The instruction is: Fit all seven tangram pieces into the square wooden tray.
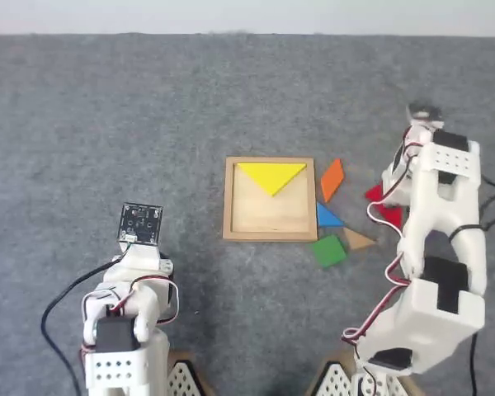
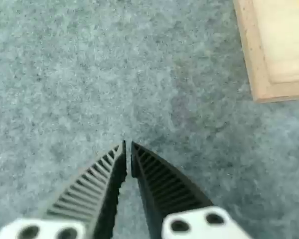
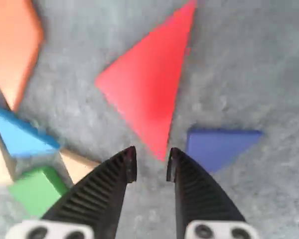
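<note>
high view has the square wooden tray (image 1: 270,237) at the middle of the grey carpet (image 1: 148,115), with the yellow triangle (image 1: 271,176) inside at its far edge. the orange parallelogram (image 1: 332,180), blue triangle (image 1: 327,217), green square (image 1: 330,250) and tan triangle (image 1: 357,239) lie just beside the tray. the right arm hides part of the red triangle (image 1: 373,194). the right gripper (image 3: 151,162) has its fingers a little spread at this triangle's tip, and i cannot tell if they touch it. a dark blue triangle (image 3: 217,147) lies near. the left gripper (image 2: 128,149) has its fingers almost pressed together over bare carpet, where the tray is cut off at a corner.

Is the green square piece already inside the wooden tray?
No, the green square lies on the carpet just outside the tray, off one corner.
</note>
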Controlling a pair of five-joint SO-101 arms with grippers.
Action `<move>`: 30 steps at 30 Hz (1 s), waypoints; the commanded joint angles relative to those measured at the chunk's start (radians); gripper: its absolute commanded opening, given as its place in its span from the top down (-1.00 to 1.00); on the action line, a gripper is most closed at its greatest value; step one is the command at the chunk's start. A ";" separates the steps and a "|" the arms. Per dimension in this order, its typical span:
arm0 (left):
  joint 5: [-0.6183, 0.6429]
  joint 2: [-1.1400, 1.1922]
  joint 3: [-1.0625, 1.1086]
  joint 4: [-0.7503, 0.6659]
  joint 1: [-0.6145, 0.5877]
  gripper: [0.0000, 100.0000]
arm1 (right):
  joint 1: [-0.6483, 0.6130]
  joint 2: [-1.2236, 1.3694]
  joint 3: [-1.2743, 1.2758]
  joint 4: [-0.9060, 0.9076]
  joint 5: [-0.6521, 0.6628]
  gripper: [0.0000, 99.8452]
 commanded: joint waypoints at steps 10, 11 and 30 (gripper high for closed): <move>-0.002 -0.017 -0.010 0.003 0.005 0.96 | -0.101 0.277 -0.354 0.061 -0.276 0.30; -0.002 -0.017 -0.010 0.003 0.005 0.96 | -0.101 0.291 -0.359 0.062 -0.279 0.30; -0.002 -0.017 -0.010 0.003 0.005 0.96 | -0.153 0.387 -0.376 0.022 -0.282 0.30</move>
